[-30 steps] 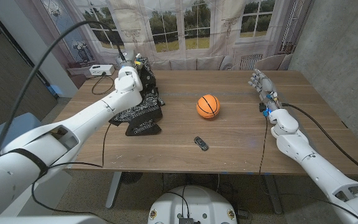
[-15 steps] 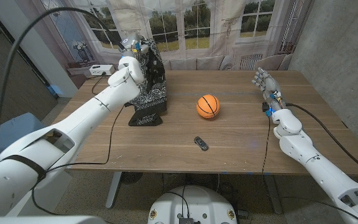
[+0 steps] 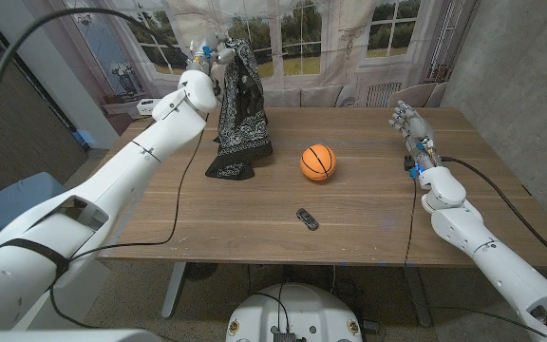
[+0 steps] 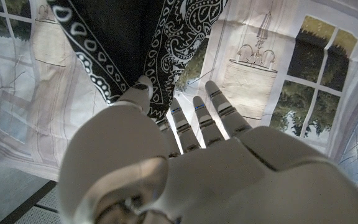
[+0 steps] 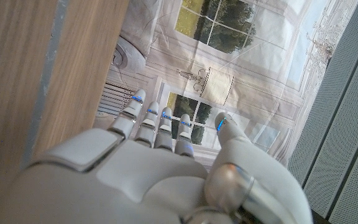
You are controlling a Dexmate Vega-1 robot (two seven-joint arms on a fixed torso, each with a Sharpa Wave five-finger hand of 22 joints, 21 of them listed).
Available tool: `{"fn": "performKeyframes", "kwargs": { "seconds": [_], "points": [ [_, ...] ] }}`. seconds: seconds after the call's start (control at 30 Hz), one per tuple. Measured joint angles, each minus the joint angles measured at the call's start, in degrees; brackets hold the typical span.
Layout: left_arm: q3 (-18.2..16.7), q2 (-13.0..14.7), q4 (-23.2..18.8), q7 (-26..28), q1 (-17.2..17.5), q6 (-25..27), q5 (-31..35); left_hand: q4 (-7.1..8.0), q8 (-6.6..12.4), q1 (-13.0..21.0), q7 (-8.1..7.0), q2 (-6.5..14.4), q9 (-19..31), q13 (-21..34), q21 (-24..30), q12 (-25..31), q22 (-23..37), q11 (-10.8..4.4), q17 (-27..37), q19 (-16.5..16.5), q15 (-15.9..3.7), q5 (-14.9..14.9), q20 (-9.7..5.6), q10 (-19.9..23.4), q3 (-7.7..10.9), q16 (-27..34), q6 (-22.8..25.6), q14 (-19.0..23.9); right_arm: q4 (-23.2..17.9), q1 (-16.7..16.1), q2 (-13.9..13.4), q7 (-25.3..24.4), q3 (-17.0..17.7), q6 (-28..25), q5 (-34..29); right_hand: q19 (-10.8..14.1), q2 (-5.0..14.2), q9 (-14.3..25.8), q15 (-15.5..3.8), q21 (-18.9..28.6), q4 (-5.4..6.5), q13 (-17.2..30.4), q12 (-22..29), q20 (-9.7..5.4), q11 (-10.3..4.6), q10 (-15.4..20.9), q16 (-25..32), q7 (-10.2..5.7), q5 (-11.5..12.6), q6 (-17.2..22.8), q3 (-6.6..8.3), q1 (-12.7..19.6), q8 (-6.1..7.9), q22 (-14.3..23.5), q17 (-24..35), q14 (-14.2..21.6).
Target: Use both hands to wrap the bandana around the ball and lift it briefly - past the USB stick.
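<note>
**Bandana raised at upper left, ball waiting at centre**

The left hand (image 3: 207,59) pinched the bandana (image 3: 239,114) by its top at the frame's upper left. The cloth hung black with white paisley, its lower end bunched on the table (image 3: 368,237). To drape well, it should be carried over the orange ball (image 3: 318,161), centre frame. The right hand (image 3: 408,123), fingers apart and holding nothing, would take the far edge. The USB stick (image 3: 307,219) lay below the ball.

Left hand (image 3: 207,59) raised high, fingers pinched; right hand (image 3: 408,122) hovers, fingers apart.
</note>
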Motion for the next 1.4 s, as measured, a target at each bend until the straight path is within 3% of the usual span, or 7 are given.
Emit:
{"fn": "performKeyframes", "kwargs": {
  "seconds": [0.23, 0.37, 0.7, 1.03, 1.23, 1.37, 1.4],
  "points": [
    [0.55, 0.29, -0.91, -0.46, -1.04, -0.47, 0.73, 0.12, 0.71, -0.60, 0.06, -0.60, 0.00, 0.26, 0.00, -0.22, 0.00, -0.32, 0.00, -0.21, 0.00, 0.00, -0.21, -0.31, 0.48, -0.45, -0.07, 0.00, -2.63, -1.32, -1.06, -1.01, 0.22, -0.03, -0.88, 0.00, 0.00, 0.00, 0.00, -0.21, -0.06, 0.00, 0.00, 0.00, -0.23, 0.22, 0.00, 0.11, 0.00, 0.92, -0.07, 0.00, 0.22, 0.00, -0.11, 0.00],
    [1.33, 0.47, -1.73, -0.64, -2.43, -1.08, 1.34, 0.12, 0.92, -0.90, 0.05, -0.91, 0.00, 0.26, 0.00, -0.22, -0.01, -0.32, 0.00, -0.22, 0.00, 0.00, -0.22, -0.31, 0.48, -0.45, -0.07, 0.00, -4.98, -2.23, -2.25, -3.93, 0.16, -1.98, -4.10, 0.00, 0.00, 0.00, 0.00, -0.37, -0.34, 0.00, 0.44, 0.00, -0.19, 0.63, 0.00, 0.09, 0.00, 1.95, -0.35, 0.00, 0.44, 0.00, -0.28, 0.00],
    [2.21, -0.32, -1.55, -1.32, -4.58, -3.57, 2.29, 0.31, 1.35, -1.20, -0.16, -1.22, 0.00, 0.52, 0.45, -0.44, 0.26, -0.31, -0.01, -0.21, 0.00, 0.00, -0.22, -0.31, 0.30, -0.45, -0.26, 0.01, -13.25, -3.71, -7.91, -6.69, -1.29, -12.38, -10.13, 0.31, -2.40, 0.00, 0.02, -0.85, -0.40, 0.01, 1.00, 0.31, 0.31, 3.17, 0.00, 0.84, -0.85, 5.13, -2.68, -2.05, 0.87, -0.01, -0.27, 0.02],
    [2.62, -1.45, -0.58, -1.91, -6.23, -5.49, 2.90, 0.30, 1.36, -1.19, -0.25, -1.22, 0.00, 0.52, 0.45, -0.44, 0.25, -0.31, -0.01, -0.53, 0.00, 0.00, 0.10, -0.31, 0.30, -0.45, -0.35, 0.01, -20.83, -2.83, -13.66, -4.33, -3.82, -24.64, -13.23, 0.10, -3.62, 0.00, 0.32, -1.06, -0.27, 0.01, 1.00, 0.52, 0.30, 3.17, 0.00, 1.55, -1.26, 5.83, -3.79, -2.96, 0.87, -0.02, -0.27, 0.32],
    [2.68, -2.36, 0.35, -2.39, -7.28, -6.23, 2.92, 0.30, 1.68, -1.42, -0.96, -1.46, 0.00, 0.62, 0.45, -0.44, 0.25, -0.32, -0.01, -0.53, 0.04, -0.01, 0.10, -0.31, 0.30, -0.45, -0.68, -0.57, -23.50, -1.53, -15.94, -1.76, -5.34, -29.42, -13.96, -0.27, -4.44, 0.00, 0.41, -1.45, -0.22, 0.01, 0.87, 0.88, 0.30, 3.17, -0.25, 1.76, -1.26, 6.05, -4.52, -3.64, 0.87, -0.02, -0.55, -0.56],
    [2.68, -2.36, 0.35, -2.81, -7.28, -6.98, 2.20, 0.44, 2.32, -2.17, -0.98, -2.21, 0.00, 0.81, 0.45, -0.44, 0.24, -0.32, -0.01, -0.52, 0.04, 0.00, 0.09, -0.31, -0.20, -0.45, -0.66, -0.57, -24.57, -0.46, -16.91, -1.76, -6.37, -29.42, -13.96, -1.08, -5.43, 0.02, 1.06, -1.94, -0.14, 0.01, 0.28, 1.21, 0.45, 2.03, -0.71, 1.76, -1.24, 6.04, -5.42, -4.63, 0.87, -0.02, -0.54, -1.88],
    [2.66, -3.25, 1.54, -2.88, -8.26, -7.12, 2.08, 0.28, 2.33, -2.27, -1.43, -2.31, 0.00, 0.81, 0.45, -0.44, 0.24, -0.32, -0.01, -0.52, 0.04, 0.00, 0.09, -0.31, -0.37, -0.45, -0.21, -0.57, -24.98, 0.00, -17.22, 0.60, -6.82, -31.69, -14.51, -1.50, -5.73, 0.09, 1.14, -2.08, -0.02, 0.02, 0.27, 1.24, 0.35, 1.67, -1.00, 1.75, -1.24, 6.04, -5.79, -4.93, 0.83, -0.02, -0.54, -2.39]
  ]
}}
